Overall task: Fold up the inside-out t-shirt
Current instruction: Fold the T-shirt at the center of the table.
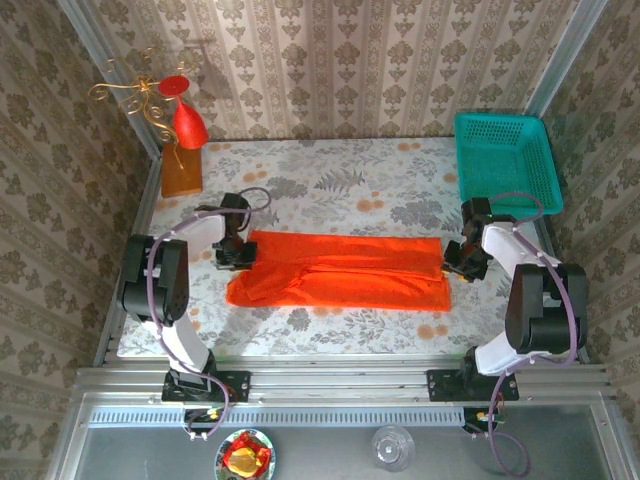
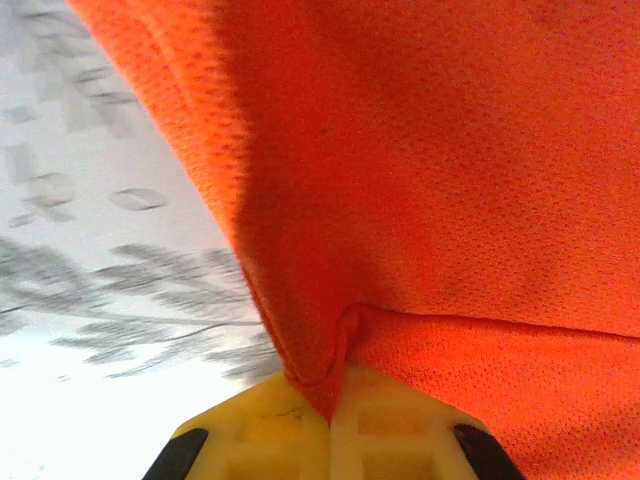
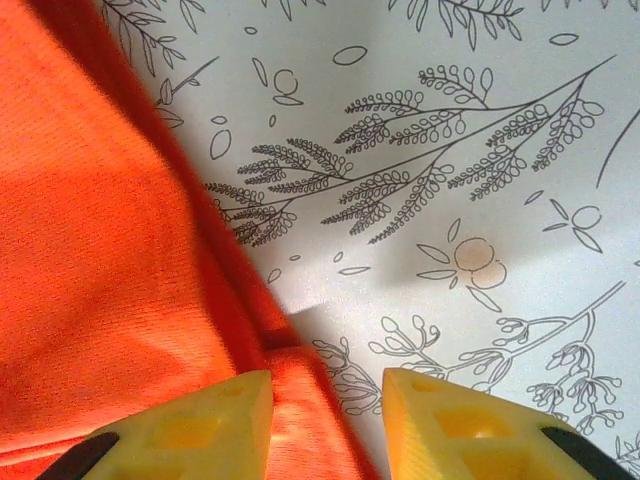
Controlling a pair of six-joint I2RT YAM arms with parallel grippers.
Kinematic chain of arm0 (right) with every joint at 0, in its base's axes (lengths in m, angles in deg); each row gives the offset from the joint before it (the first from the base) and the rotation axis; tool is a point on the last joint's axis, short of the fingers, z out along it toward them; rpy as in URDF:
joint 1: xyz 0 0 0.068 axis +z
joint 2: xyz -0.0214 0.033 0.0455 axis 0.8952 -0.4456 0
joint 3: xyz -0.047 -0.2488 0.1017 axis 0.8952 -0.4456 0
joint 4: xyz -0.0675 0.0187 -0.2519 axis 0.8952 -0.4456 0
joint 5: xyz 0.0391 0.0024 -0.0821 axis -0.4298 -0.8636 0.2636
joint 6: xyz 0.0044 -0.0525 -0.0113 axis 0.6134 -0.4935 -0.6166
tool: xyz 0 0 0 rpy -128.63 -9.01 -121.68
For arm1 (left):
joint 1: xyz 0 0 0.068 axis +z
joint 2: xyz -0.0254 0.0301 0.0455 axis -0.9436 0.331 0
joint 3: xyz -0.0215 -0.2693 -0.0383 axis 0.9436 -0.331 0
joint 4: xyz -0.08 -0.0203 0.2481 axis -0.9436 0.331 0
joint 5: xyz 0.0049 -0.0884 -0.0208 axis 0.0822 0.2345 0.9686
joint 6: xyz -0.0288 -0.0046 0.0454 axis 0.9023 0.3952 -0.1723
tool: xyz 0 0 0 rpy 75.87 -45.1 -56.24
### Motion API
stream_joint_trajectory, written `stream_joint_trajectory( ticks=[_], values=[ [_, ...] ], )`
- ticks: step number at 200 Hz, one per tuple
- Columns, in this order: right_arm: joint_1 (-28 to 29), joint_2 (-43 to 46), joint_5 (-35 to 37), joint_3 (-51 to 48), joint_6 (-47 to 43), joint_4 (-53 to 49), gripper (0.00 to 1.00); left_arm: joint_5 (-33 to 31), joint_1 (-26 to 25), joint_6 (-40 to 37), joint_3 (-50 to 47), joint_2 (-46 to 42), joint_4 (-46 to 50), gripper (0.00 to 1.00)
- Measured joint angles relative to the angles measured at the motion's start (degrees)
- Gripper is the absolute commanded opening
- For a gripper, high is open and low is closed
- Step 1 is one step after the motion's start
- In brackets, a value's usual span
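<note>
Left gripper (image 2: 330, 415) pinching one t-shirt (image 1: 340, 270)

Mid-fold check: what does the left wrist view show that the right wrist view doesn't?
Left wrist: the left pincer shut, pinching a fold of the t-shirt between its jaws. Right wrist: the right pincer open, the shirt's edge lying in the gap, unclamped, beside bare floral table cover. Both: orange fabric with that printed cover beside it.
</note>
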Motion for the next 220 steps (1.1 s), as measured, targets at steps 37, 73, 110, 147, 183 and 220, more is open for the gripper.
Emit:
stream_joint_trajectory(
  ticks=[37,73,110,147,183,220],
  values=[
    [0.0,0.72,0.02,0.81,-0.22,-1.46,0.37,-5.33,5.64,-0.5,2.67,-5.09,6.67,0.0],
    [0.0,1.16,0.04,1.7,-0.57,-2.82,0.37,-11.21,5.99,-1.18,8.68,-10.01,13.42,0.0],
    [0.0,1.81,0.02,1.86,-1.05,-2.95,0.37,-11.5,1.09,-1.01,14.93,-12.37,18.78,0.0],
    [0.02,2.91,-0.15,1.86,-1.03,-2.84,0.37,-7.96,-10.14,1.38,18.6,-10.32,20.85,0.0],
    [0.83,2.91,-2.54,0.79,-1.03,-1.14,0.36,-4.55,-20.68,5.07,24.48,-2.75,21.29,0.0],
    [5.64,1.16,-7.82,-0.55,0.09,2.58,0.36,-2.89,-29.14,7.69,36.39,7.65,22.51,0.0]
  ],
)
